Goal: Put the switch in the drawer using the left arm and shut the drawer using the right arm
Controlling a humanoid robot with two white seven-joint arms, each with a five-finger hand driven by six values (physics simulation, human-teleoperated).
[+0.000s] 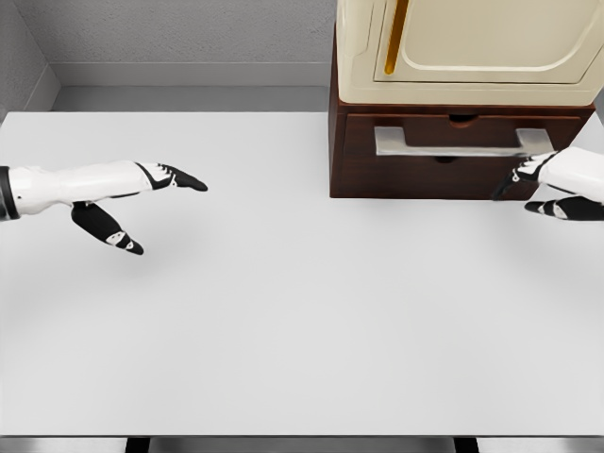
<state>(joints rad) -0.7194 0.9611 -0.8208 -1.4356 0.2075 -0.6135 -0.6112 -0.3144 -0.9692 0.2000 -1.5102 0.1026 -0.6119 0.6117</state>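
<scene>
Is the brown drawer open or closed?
Closed. The drawer front sits flush in the brown cabinet, no gap showing, handle facing out.

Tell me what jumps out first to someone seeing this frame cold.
The dark wooden cabinet at the table's far right, with a cream appliance on top; its drawer with the metal handle looks pushed in. Next, the two white arms over the white table: the left hand open at mid-left, holding nothing, and the right hand open at the right edge, just below the handle's end. No switch is visible.
</scene>
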